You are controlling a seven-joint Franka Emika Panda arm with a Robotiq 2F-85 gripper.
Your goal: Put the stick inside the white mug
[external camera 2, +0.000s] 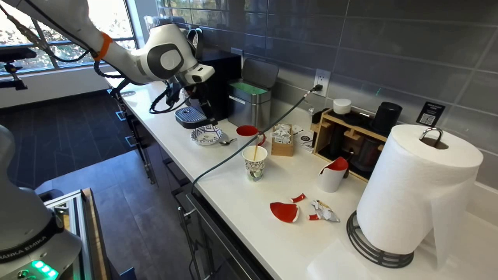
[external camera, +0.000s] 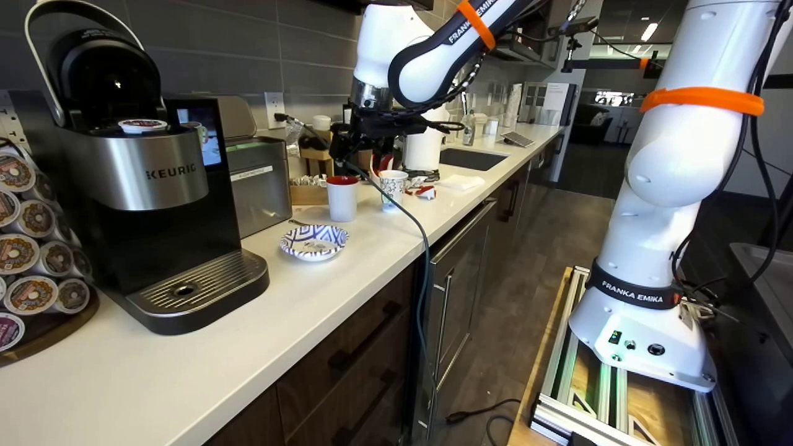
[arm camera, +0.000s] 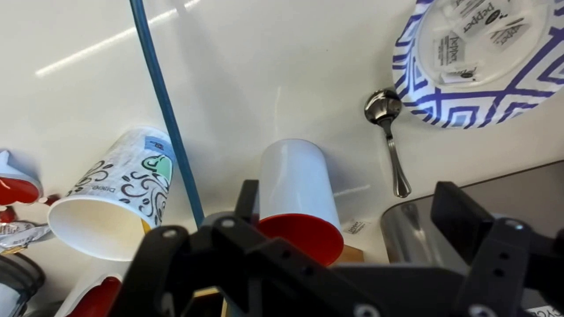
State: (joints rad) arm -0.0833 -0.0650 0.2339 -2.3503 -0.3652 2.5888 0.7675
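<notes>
Stick point(external camera 2: 255, 153) stands nearly upright in the paper cup point(external camera 2: 255, 171), left of the empty, widely parted gripper point(arm camera: 350, 199) in the wrist view. The white mug point(arm camera: 294, 180) sits nearer.

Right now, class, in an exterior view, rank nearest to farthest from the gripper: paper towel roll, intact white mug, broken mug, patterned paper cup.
1. Intact white mug, near the spoon
2. Patterned paper cup, in front of that mug
3. Broken mug, beyond the cup
4. Paper towel roll, picture's right side
</notes>
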